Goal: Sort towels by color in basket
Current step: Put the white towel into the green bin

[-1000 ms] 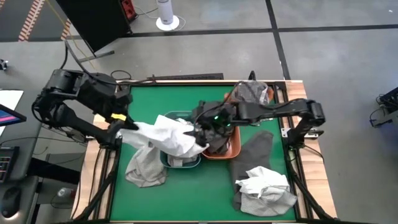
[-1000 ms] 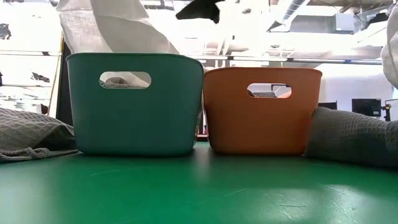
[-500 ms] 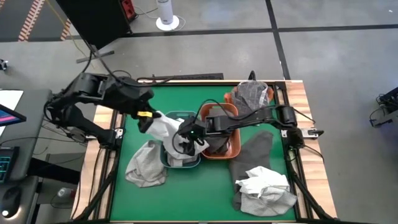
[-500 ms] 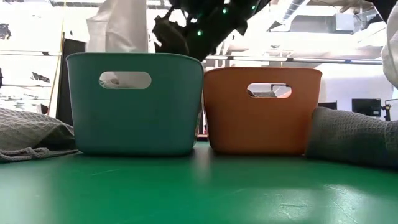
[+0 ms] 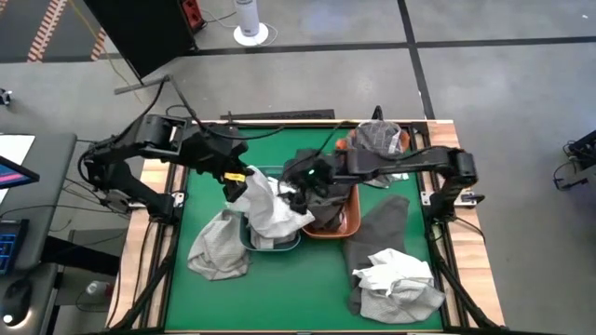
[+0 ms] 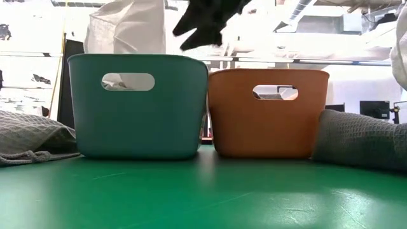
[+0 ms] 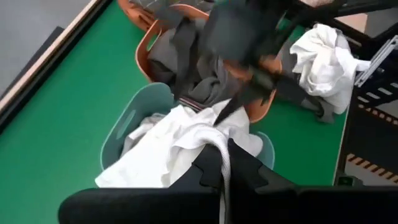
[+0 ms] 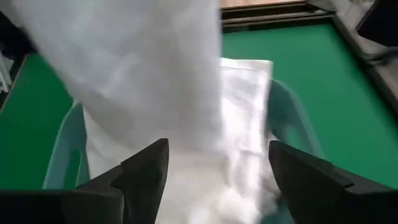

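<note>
Sorting was judged partly done. A white towel was draped over the teal basket, its lower folds already inside and one end held up above the rim. The left claw was seen clamped together on that upper end, above the basket's left rim. The right claw stood with fingers apart and empty, over the gap between the teal basket and the orange basket, which already held dark cloths.

Left to sort, as far as shown: a light grey towel on the desk beside the teal basket, a dark grey towel with a crumpled white towel on top of it at the right, and a grey patterned towel behind the orange basket.

The held towel's long axis was noted running slantwise, from the left claw down toward the basket's right side.
</note>
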Controlling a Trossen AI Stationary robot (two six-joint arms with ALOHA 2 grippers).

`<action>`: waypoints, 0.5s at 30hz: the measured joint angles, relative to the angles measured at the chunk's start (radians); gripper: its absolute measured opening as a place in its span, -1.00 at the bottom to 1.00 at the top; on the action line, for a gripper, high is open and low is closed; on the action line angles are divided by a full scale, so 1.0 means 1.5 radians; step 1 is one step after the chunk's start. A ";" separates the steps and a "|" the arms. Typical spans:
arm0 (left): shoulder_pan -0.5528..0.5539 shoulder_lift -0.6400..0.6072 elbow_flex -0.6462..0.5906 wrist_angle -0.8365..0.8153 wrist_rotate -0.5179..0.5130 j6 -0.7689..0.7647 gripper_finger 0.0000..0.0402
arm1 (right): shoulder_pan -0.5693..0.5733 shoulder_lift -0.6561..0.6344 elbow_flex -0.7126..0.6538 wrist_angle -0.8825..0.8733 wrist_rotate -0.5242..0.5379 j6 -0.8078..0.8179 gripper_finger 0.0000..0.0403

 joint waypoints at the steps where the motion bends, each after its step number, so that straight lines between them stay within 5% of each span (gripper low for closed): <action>1: 0.000 0.000 -0.004 0.007 -0.002 0.004 -1.00 | -0.004 -0.018 0.000 -0.030 0.011 -0.006 0.52; 15: 0.005 -0.001 -0.294 0.347 0.005 0.042 -1.00 | -0.065 -0.254 0.000 -0.304 0.099 -0.048 0.52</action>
